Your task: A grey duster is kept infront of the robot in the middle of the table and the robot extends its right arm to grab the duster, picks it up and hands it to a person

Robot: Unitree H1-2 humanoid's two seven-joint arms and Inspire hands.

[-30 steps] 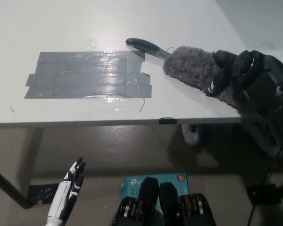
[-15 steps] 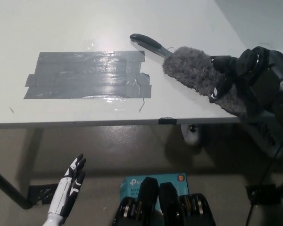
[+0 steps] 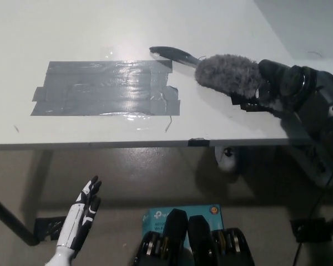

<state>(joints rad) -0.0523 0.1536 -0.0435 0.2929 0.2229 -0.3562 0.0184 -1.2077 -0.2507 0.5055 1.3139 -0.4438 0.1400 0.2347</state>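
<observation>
**Q:** White table (image 3: 127, 33) fills the upper part of the head view. What is the condition of the working hand?

**A:** Black right hand (image 3: 277, 88) is at the right end of the table, above its front edge. Its fingers are closed around the fluffy head of the grey duster (image 3: 228, 75); the hand has hold of it at the end of the pile nearest the arm.

**Q:** Where does the duster lie relative to that hand?

**A:** It extends from the hand toward the robot's left and away from the robot. The grey pile is directly beside the fingers. The dark handle (image 3: 175, 54) projects beyond the pile, pointing away from the hand. Whether the handle tip touches the tabletop or is just clear of it cannot be determined.

**Q:** What lies further out from the hand?

**A:** Beyond the handle tip is a rectangular patch of grey tape (image 3: 105, 87) stuck flat to the table, with a glare spot on its surface. The handle tip is just beside the patch's far corner nearest the hand.

**Q:** And the other hand?

**A:** White left hand (image 3: 83, 213) rests well apart from the table, below its front edge, over the floor. Its fingers are spread and it holds nothing. A teal box (image 3: 180, 213) lies on the floor between the two hands, nearer the robot.
</observation>
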